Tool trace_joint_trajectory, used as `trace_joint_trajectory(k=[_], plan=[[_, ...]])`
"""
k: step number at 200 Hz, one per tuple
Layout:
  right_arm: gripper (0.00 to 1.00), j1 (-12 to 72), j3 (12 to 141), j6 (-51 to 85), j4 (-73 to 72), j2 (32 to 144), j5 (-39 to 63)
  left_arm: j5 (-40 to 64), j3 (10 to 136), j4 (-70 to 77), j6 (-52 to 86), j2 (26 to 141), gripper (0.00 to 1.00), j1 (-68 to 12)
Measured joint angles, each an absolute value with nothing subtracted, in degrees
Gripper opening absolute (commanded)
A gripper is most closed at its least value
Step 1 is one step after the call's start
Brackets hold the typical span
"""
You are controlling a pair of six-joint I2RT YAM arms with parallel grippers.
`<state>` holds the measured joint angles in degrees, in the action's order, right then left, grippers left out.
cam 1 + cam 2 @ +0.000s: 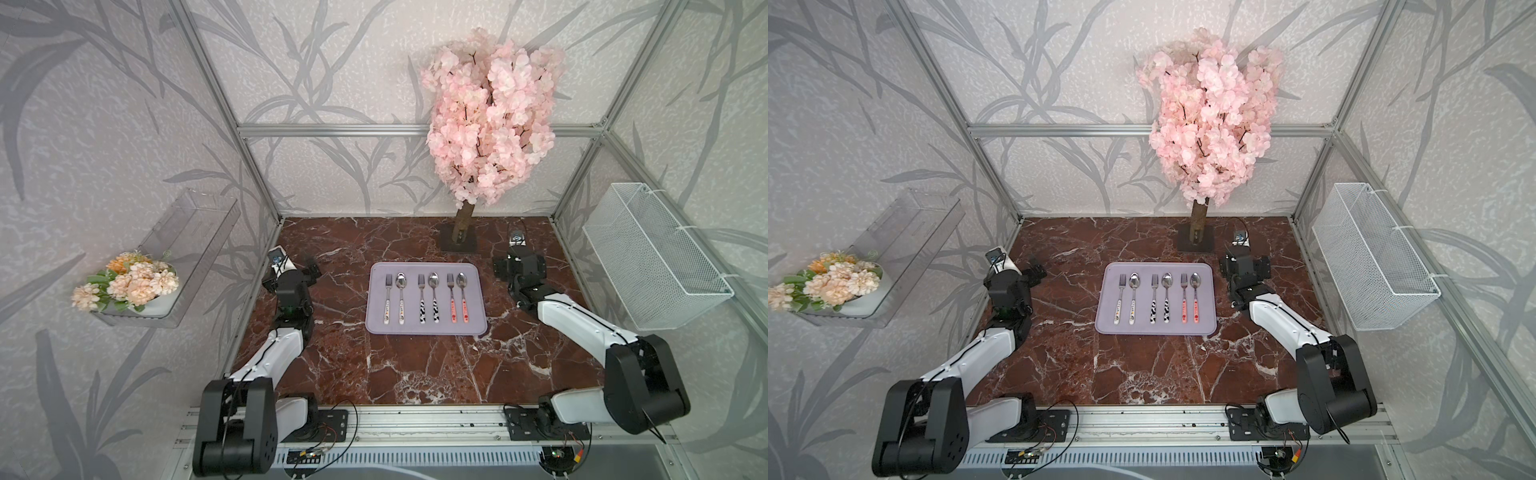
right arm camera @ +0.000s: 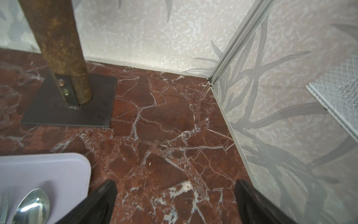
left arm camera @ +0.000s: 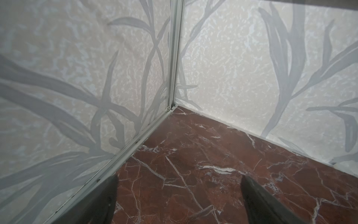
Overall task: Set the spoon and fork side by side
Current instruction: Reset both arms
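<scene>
Marble table (image 1: 415, 365), whole tray (image 1: 375, 299) in both top views, right wrist: spoon (image 2: 32, 205)

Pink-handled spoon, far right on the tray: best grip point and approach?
Grip the pink-handled spoon at mid-handle, coming straight down from above with the right gripper, fingers spanning the handle's width. It lies flat on the lilac tray, handle toward the robot; the bowl is rounded. The matching fork lies close beside, so clearance looks tight.
</scene>
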<state>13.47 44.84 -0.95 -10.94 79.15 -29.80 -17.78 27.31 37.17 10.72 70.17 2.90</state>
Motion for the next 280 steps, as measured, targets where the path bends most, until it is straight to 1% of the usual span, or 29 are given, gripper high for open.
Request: trace_joint_trajectory(k=[18, 49, 80, 105, 124, 161, 187, 202, 219, 234, 280], plan=[[0.99, 11.6, 44.69, -0.95, -13.93, 79.46, -25.23, -16.03, 25.34, 41.43, 10.59, 74.96, 1.0, 3.22], [0.99, 9.5, 44.1, -0.21, -16.51, 80.05, -17.8, -13.13, 23.68, 44.66, 9.08, 82.37, 1.0, 3.22], [0.99, 5.37, 40.97, 2.26, -20.51, 81.21, -10.87, -10.57, 18.28, 53.23, 6.02, 84.42, 1.0, 1.85], [0.99, 2.72, 38.26, 2.83, -22.41, 81.56, -6.83, -11.7, 9.65, 70.5, 2.98, 87.68, 1.0, -2.61], [0.99, 2.55, 38.09, 2.22, -22.24, 81.95, -4.8, -12.43, 8.12, 70.89, 2.13, 87.7, 1.0, -2.96], [0.99, 2.5, 38.24, 0.64, -22.57, 85.93, -4.12, -13.69, 12.71, 71.72, 1.8, 87.55, 1.0, -2.9], [0.99, 2.39, 31.99, 0.69, -29.61, 88.14, -5.54, -13.89, 12.8, 71.4, 1.48, 87.53, 1.0, -2.9], [0.99, 2.39, 26.04, 0.86, -36.29, 88.09, -6.59, -13.91, 12.8, 71.2, 1.48, 87.53, 1.0, -2.9], [0.99, 2.74, 18.17, 0.36, -49.74, 90.35, -7.4, -13.93, 12.8, 71.16, 1.45, 87.55, 1.0, -2.9], [0.99, 3.99, 14.52, -0.62, -55.24, 92.31, -8.38, -13.96, 12.8, 71.13, 1.45, 87.55, 1.0, -2.9], [0.99, 4.05, 17.67, -0.97, -60.18, 92.51, -8.67, -13.98, 12.8, 71.13, 1.45, 87.55, 1.0, -2.9]])
